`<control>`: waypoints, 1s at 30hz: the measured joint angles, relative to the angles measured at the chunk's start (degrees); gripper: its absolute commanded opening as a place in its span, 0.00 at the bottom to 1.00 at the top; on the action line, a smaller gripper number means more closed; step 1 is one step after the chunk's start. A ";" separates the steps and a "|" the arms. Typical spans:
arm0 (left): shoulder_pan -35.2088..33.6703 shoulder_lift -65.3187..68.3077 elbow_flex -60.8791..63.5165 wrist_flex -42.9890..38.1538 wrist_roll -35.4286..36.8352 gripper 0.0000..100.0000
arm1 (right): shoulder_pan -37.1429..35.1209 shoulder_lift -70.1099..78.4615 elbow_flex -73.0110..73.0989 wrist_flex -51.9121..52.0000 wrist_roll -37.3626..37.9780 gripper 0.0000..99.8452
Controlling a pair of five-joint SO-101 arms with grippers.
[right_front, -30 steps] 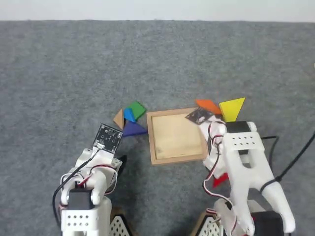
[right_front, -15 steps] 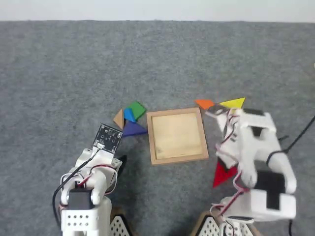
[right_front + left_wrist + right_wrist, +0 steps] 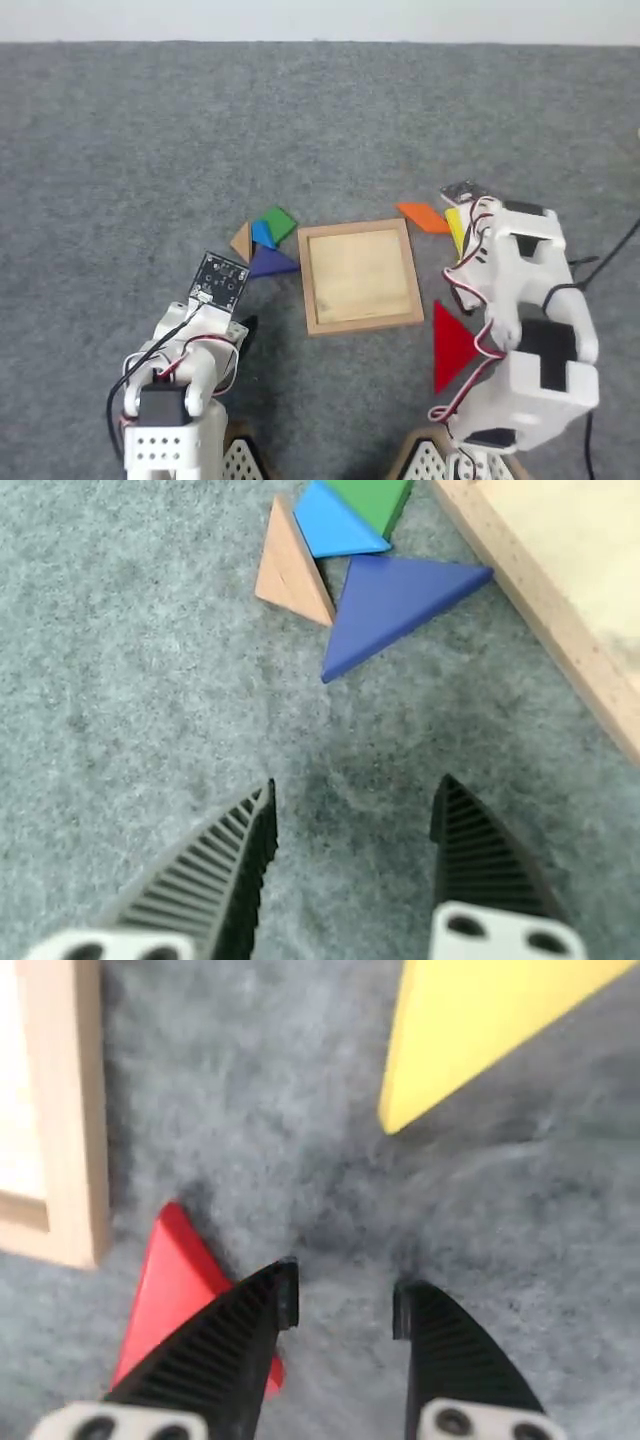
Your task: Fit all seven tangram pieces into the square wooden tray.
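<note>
high view, wooden tray (image 3: 309, 282): lies flat at mid-table between the two arms, with no piece inside it, so all seven are left to fit.
high view, left pieces: tan triangle (image 3: 240, 241), blue triangle (image 3: 262, 234), green square (image 3: 279, 222) and dark blue triangle (image 3: 270, 263) are bunched just beside the tray's left rim, on the left arm's (image 3: 185, 372) side.
high view, right pieces: orange parallelogram (image 3: 424, 216) lies near the tray's far right corner, yellow triangle (image 3: 454, 228) partly under the right arm (image 3: 520, 300), red triangle (image 3: 452, 345) near the near right corner.
left wrist view, left gripper (image 3: 350, 830): released, jaws wide over carpet (image 3: 120, 700) with nothing between them. the dark blue triangle lies ahead, its tip up against the tray rim, probably the handiest first pick.
right wrist view, right gripper (image 3: 345, 1305): released, narrow gap, holding nothing. one finger hangs over an edge of the red triangle, and the yellow triangle lies apart ahead.
surface: grey carpet, nubby. thin pieces should sit firm but be awkward to get under.
room: a pale band (image 3: 320, 20) runs along the carpet's far edge; i cannot tell what it is.
</note>
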 measured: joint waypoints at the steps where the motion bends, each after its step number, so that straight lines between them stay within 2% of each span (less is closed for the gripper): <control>1: 0.00 0.00 0.00 0.00 0.00 0.24 | -0.53 -0.88 1.14 -0.88 -1.05 0.18; 9: 0.00 0.00 0.00 0.00 0.00 0.24 | -7.12 -23.38 15.82 -4.04 -5.10 0.18; 13: -0.09 0.00 0.00 0.00 0.00 0.24 | -14.86 -37.80 22.15 2.73 -4.92 0.19; 16: 0.00 0.00 0.00 0.00 0.00 0.24 | -20.48 -42.37 24.26 7.47 -2.99 0.19; 19: 0.00 0.00 0.00 0.00 0.00 0.24 | -21.36 -41.41 24.53 8.53 -0.97 0.19; 23: 0.00 0.00 0.00 0.00 0.00 0.24 | -21.27 -31.65 24.18 8.53 0.26 0.18; 30: 0.00 0.00 0.00 0.00 0.00 0.24 | -8.62 -11.16 12.31 3.60 0.26 0.18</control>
